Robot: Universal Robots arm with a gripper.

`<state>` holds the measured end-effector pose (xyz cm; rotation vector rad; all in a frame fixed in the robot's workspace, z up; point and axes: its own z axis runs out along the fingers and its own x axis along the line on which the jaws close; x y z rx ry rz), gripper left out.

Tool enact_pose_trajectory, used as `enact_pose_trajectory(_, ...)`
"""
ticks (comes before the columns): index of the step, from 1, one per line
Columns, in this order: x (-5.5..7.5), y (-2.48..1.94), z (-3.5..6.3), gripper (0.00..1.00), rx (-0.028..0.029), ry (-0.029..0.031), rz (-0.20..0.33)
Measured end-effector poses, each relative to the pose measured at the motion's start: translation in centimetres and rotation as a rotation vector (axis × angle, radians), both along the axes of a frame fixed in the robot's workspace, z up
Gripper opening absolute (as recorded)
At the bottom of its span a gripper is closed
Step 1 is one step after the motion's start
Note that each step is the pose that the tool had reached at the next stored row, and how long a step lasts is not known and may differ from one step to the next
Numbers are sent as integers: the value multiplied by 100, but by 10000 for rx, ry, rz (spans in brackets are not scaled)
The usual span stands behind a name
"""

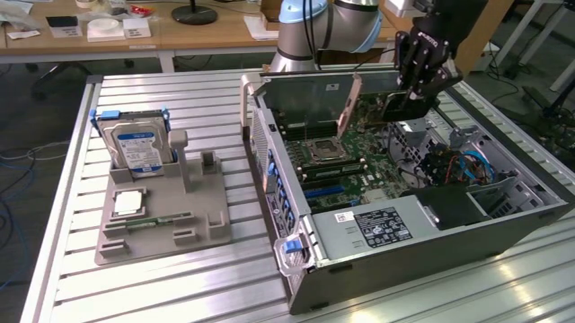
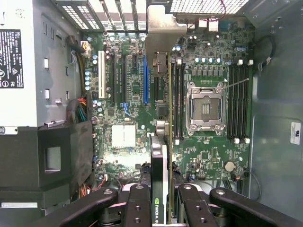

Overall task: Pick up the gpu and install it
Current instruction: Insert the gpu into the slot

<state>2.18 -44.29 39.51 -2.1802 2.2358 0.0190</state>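
Open case (image 1: 422,252), gpu (image 2: 159,161) edge-on in tool (image 2: 161,196)

Shiny metal table (image 1: 180,94), matt plastic tray (image 1: 202,232), gpu (image 2: 159,165) with dull metal bracket (image 2: 161,23)

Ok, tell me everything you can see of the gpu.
The gpu is a thin green board seen edge-on, with a black cooler block bearing an NVIDIA mark and a silver end bracket. The claw clamps it, standing over the motherboard inside the open case. Whether it touches a slot is unclear.
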Motion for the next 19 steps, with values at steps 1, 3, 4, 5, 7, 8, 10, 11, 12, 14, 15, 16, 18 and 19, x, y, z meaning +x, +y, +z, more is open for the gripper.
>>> enact_pose_trajectory(1,-1,0,-2,27,0,0,1)
enact_pose_trajectory(3,-3,0,-5,27,1,0,2)
enact_pose_trajectory(4,-5,0,-7,27,1,0,2)
enact_pose_trajectory(5,-8,0,-11,27,2,0,1)
enact_pose_trajectory(7,-14,0,-18,27,1,0,1)
enact_pose_trajectory(8,-16,0,-22,27,1,0,2)
enact_pose_trajectory(10,-17,0,-22,27,0,1,3)
enact_pose_trajectory(11,-17,0,-23,27,0,1,3)
enact_pose_trajectory(12,-17,0,-23,27,0,1,2)
enact_pose_trajectory(14,-20,0,-24,27,1,-1,0)
enact_pose_trajectory(15,-24,0,-27,27,2,-4,-2)
enact_pose_trajectory(16,-25,1,-30,27,3,-6,1)
enact_pose_trajectory(18,-25,0,-30,27,1,-7,2)
enact_pose_trajectory(19,-25,0,-30,27,1,-7,2)
